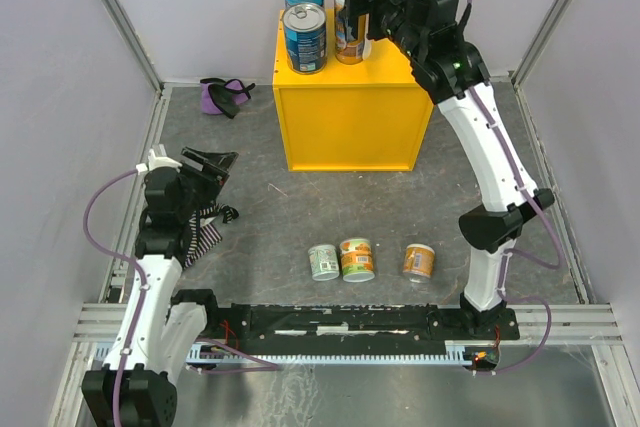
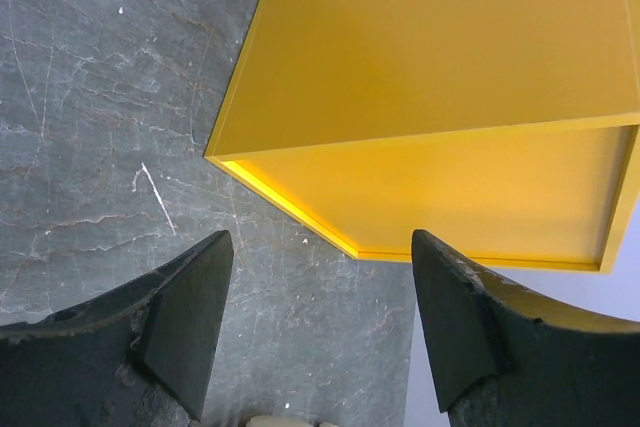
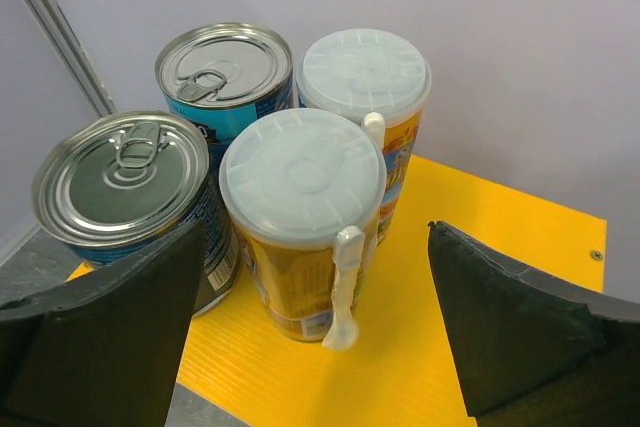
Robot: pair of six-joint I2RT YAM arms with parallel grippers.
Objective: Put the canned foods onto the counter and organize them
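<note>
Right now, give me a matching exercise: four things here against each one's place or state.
Things: 1 front blue-labelled can; 2 pale-green short can; 3 purple cloth bundle; 4 right gripper.
Places or states: A on the table, left of the yellow box; B open, at the tall orange cans; C on top of the yellow box; D on the table, in front of the yellow box.
Pairs: 1-C, 2-D, 3-A, 4-B.

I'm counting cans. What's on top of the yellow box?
Four cans sit there: two blue cans with silver tops, two tall orange cans with white spoons. The right arm hides part of the yellow box's top.
</note>
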